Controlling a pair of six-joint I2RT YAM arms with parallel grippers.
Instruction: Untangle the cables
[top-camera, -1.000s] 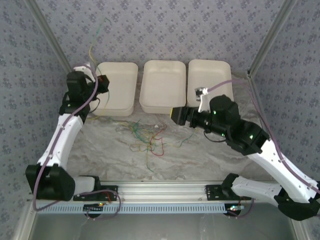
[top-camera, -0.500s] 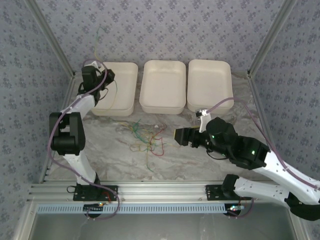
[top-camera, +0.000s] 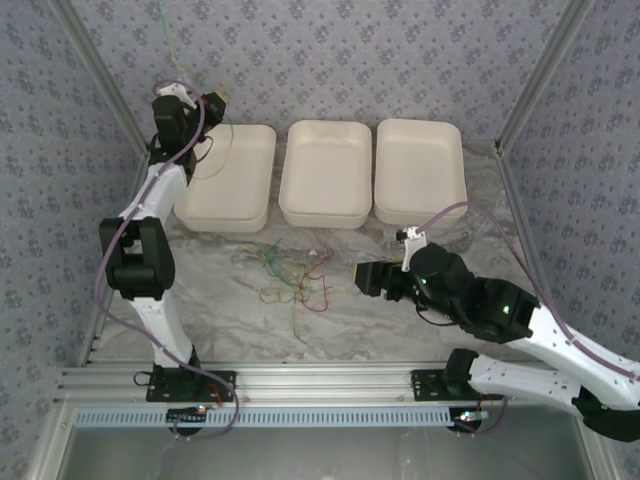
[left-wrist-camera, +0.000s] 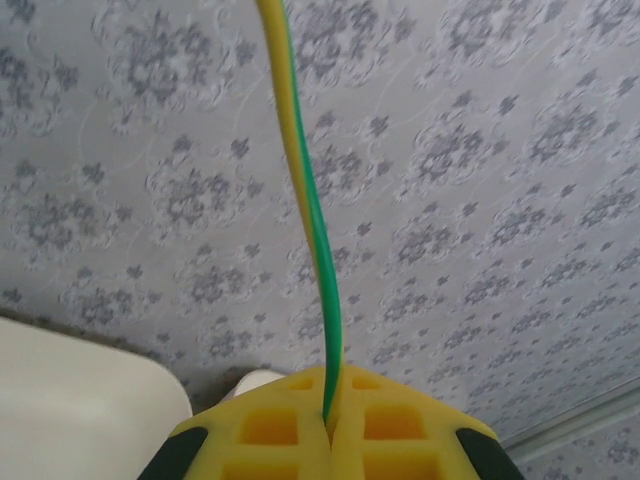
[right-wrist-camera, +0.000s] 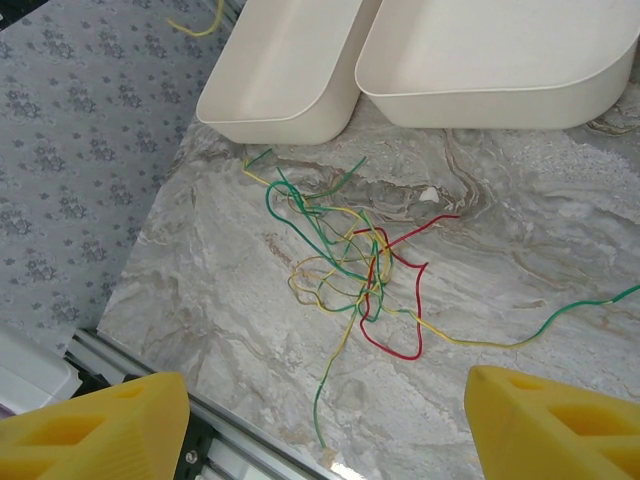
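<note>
Left gripper (left-wrist-camera: 328, 420) clenched, yellow ribbed pads pinching a thin yellow-and-green wire (left-wrist-camera: 305, 200) that runs straight up against the patterned wall. Other thin green, yellow and red cables (right-wrist-camera: 355, 275) lie loosely tangled on the glossy marbled table (right-wrist-camera: 530, 270), near the smooth white trays (right-wrist-camera: 290, 110). Right gripper (top-camera: 366, 278) sits beside them, jaws spread, empty.

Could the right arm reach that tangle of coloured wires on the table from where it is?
Probably yes. The right gripper is open and faces the tangle of wires, with nothing standing between them.

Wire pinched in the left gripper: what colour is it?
Yellow and green, side by side along the wire; the left wrist view shows it best.
</note>
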